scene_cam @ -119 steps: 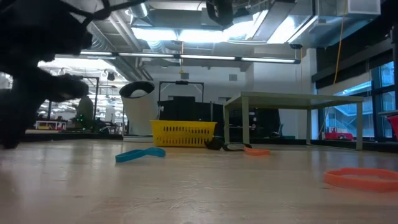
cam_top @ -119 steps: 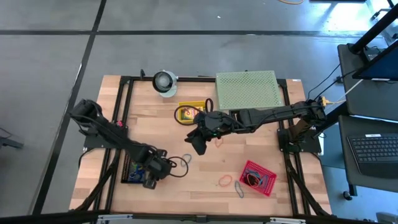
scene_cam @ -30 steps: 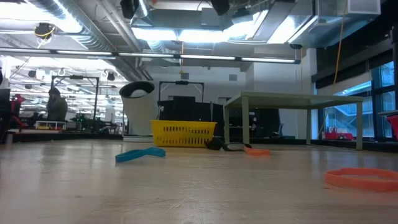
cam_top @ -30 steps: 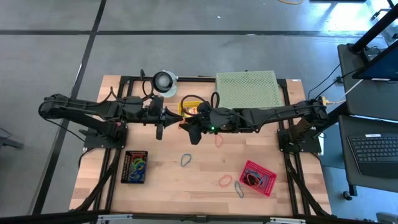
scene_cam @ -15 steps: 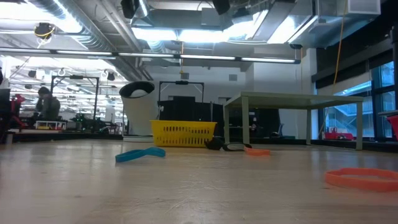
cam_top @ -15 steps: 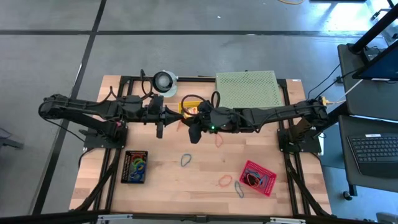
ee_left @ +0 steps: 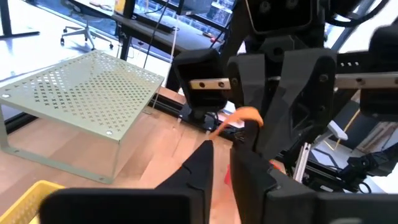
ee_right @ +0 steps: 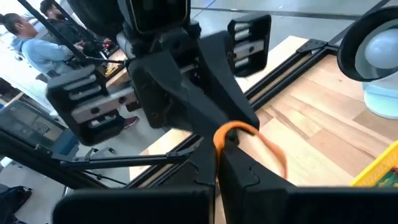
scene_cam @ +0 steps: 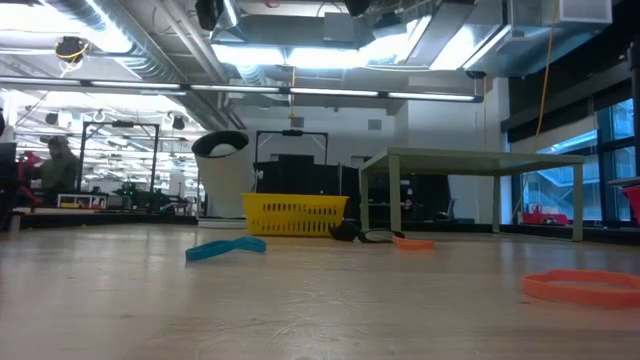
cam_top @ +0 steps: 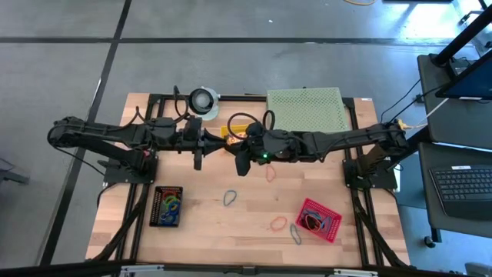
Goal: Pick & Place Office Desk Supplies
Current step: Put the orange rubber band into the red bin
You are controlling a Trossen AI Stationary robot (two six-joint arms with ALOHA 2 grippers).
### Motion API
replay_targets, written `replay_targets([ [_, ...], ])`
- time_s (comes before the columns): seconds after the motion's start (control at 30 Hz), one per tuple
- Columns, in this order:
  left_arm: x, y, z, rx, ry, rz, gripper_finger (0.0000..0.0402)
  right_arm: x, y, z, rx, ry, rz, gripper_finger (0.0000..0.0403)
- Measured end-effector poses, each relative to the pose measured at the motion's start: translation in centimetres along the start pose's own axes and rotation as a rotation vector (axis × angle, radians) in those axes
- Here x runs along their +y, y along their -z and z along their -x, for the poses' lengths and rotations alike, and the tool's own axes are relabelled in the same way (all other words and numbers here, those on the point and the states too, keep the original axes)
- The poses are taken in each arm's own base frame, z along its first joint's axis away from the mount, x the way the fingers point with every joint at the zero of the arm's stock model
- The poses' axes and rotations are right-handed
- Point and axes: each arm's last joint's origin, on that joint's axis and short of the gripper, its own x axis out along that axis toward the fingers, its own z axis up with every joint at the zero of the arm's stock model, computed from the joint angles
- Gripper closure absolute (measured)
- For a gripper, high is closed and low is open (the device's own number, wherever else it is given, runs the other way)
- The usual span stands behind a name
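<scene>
Change: the left arm has left the near-left black box (cam_top: 167,205) and now reaches across to mid-table; left gripper (cam_top: 209,146) is nose to nose with the right gripper (cam_top: 237,154), slightly farther apart than a second ago. Reads as a handover being completed, not a placement yet.

Right gripper is pinching an orange rubber band (ee_right: 236,132) at its fingertips, off the table. Left gripper's fingers have a narrow gap between them and are just short of the band, not on it as far as I can see.

Near: red tray (cam_top: 333,225) with bands in it, loose orange band (cam_top: 277,224) and grey-blue band (cam_top: 296,235) beside it, blue band (cam_top: 229,198) mid-near. Another orange band (cam_top: 270,173) sits just near of the right arm.

Far: yellow crayon box (cam_top: 244,129) right behind the grippers, white roll (cam_top: 204,100), green perforated stand (cam_top: 306,110).

Risk, my read: the fingers are crowded and the thin band could slip in the transfer.
</scene>
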Motion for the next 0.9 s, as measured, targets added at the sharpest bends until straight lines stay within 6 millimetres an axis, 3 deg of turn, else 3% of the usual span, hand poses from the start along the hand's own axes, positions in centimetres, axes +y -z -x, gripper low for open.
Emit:
replay_targets([
  [0.3, -0.1, -0.1, 0.0, -0.007, 0.021, 0.003, 0.028, 0.4, -0.8, 1.5, 0.034, -0.049, 0.0, 0.0402],
  [0.5, -0.3, -0.5, 0.2, -0.041, 0.041, 0.008, 0.0254, 0.3, -0.9, 2.7, 0.097, -0.046, -0.013, 0.0402],
  [0.7, -0.6, -0.1, 1.0, 0.07, 0.191, -0.003, 0.0249, -0.6, -0.4, 7.4, 0.347, 0.069, -0.021, 0.0403],
  [0.9, -0.8, 2.7, 0.8, 0.344, 0.19, -0.006, 0.0255, -1.1, 2.2, 12.6, 0.658, 0.256, -0.035, 0.0403],
])
